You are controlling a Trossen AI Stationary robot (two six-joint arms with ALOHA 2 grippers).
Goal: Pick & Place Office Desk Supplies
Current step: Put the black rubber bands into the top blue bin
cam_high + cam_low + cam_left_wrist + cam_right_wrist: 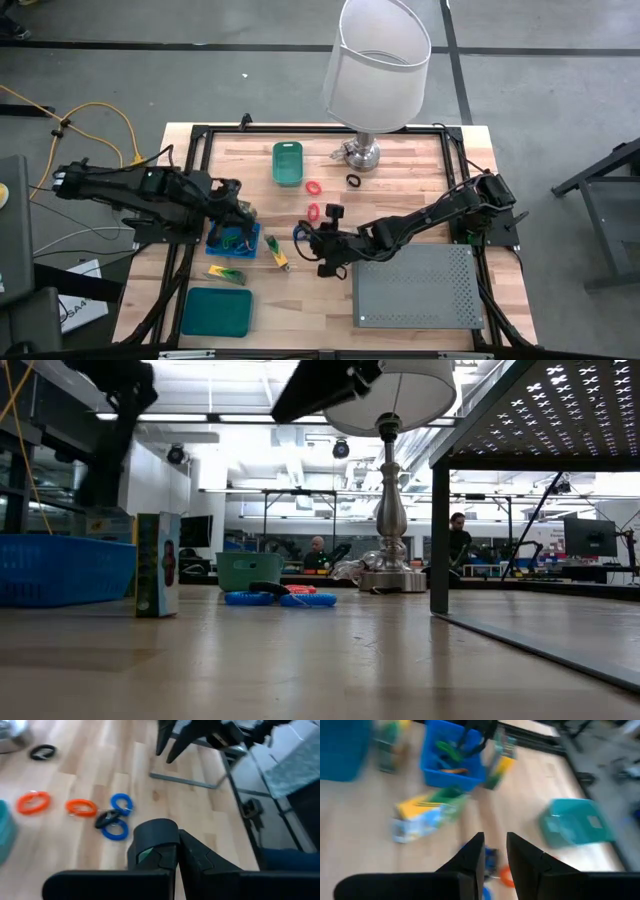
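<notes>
Two blue rings (300,233) with a black loop (107,817) lie mid-table, two red rings (313,211) and a black ring (353,180) farther back. Yellow-and-green blocks (228,272) lie by a blue basket (235,238) holding green pieces. My left gripper (240,215) hovers over that basket, fingers shut (177,852); a green patch (145,855) shows against one finger. My right gripper (318,248) is open (495,851), its fingers above a blue ring (489,861). My left gripper is shut, and I cannot tell whether the green patch by its finger (152,840) is something it holds; the fingers themselves hide that spot.
A white-shaded lamp (375,70) stands at the back. A grey perforated box (415,285) fills the near right. A small green bin (287,163) sits at the back, a teal tray (215,312) at the near left. One block (157,565) stands upright by the basket.
</notes>
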